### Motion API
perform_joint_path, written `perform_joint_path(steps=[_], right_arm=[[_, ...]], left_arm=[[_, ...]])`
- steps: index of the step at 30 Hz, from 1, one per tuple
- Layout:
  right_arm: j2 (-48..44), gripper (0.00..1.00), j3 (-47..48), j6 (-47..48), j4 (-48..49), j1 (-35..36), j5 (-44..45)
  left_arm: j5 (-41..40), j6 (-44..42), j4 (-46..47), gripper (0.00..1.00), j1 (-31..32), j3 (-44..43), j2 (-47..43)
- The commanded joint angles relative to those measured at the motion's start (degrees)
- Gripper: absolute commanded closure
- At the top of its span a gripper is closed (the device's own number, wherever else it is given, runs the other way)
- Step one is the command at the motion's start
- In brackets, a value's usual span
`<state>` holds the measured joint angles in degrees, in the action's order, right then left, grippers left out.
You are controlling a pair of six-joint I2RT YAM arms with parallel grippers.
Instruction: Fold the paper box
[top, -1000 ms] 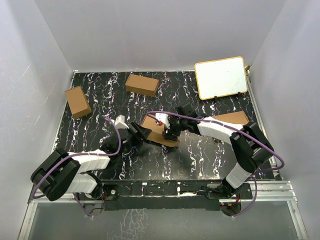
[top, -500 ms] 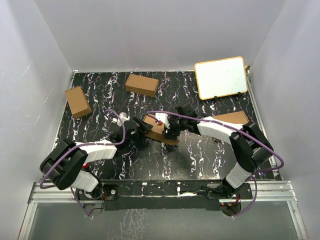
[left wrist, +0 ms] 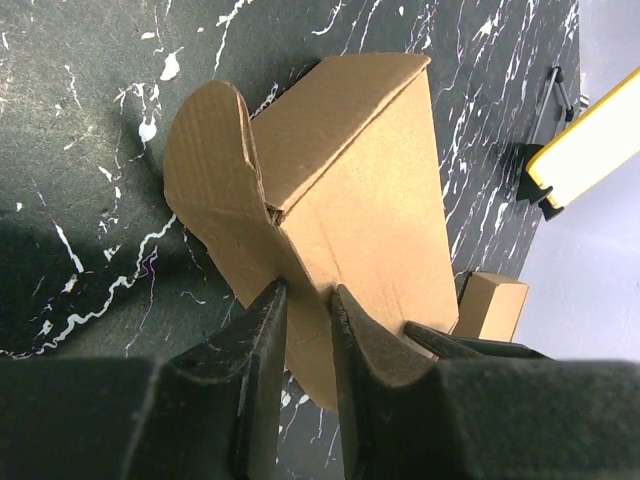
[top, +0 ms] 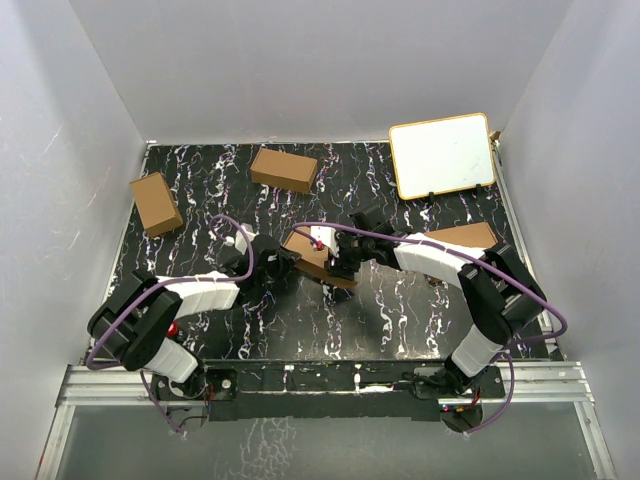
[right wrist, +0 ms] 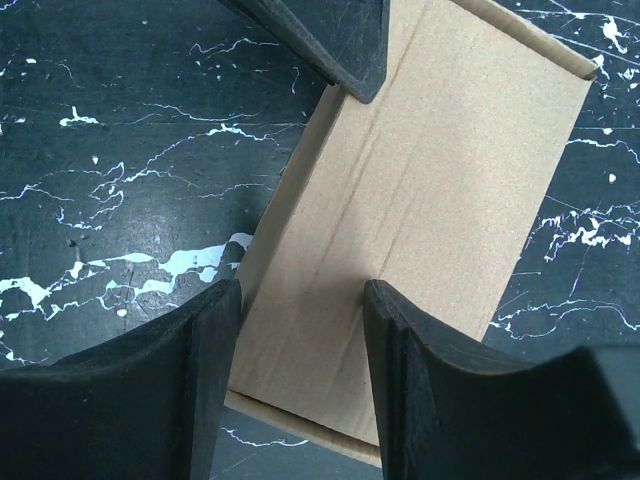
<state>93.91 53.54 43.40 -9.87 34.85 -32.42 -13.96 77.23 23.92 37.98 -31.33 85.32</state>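
Note:
The paper box (top: pixel 312 256), a slim brown cardboard carton, lies mid-table between both arms. In the left wrist view the paper box (left wrist: pixel 350 190) has a rounded end flap standing out. My left gripper (left wrist: pixel 305 292) pinches the cardboard at that flap's crease, one finger on each side. From above, the left gripper (top: pixel 280 262) sits at the carton's left end. My right gripper (top: pixel 343 262) is at the carton's right part. In the right wrist view the right gripper (right wrist: pixel 300 290) stands open over the paper box (right wrist: pixel 430 200), one finger at its left edge and the other on its top panel.
Two shorter brown cartons (top: pixel 156 203) (top: pixel 284 169) lie at the back left. A white board (top: pixel 441 155) leans at the back right. Another brown carton lies by the right arm. The table edge runs just before the arm bases.
My left arm has reached forward to the carton's left end, and its jaws have closed from wide open onto the flap. The right gripper has stayed in place, its jaws slightly narrower.

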Motion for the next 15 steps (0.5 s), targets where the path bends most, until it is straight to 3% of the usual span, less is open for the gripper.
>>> perform_joint_path(steps=[1,4,7,11,15], right_arm=[[2.5,0.45,0.0,-0.8,-4.1,0.8,-0.3],[2.3,0.44,0.3,-1.4,-4.2,0.8,-0.3],[2.1,0.43,1.3,-2.6,-4.9,0.6,-1.2],[1.6,0.42,1.9,-4.0,-5.5,-0.2,-3.1],[0.2,0.41,2.4,-5.0,-6.2,-1.8,-6.1]], left_arm=[[0.2,-1.0,-3.4,0.81,-0.3,-0.4,0.7],[0.7,-2.4,-3.5,0.74,-0.3,-0.3,-0.9],[1.2,-6.5,-3.6,0.52,-0.3,0.2,-4.8],[1.9,-16.3,-4.1,0.27,-0.3,1.9,-14.1],[4.0,-29.0,-4.1,0.11,-1.0,4.2,-22.0]])
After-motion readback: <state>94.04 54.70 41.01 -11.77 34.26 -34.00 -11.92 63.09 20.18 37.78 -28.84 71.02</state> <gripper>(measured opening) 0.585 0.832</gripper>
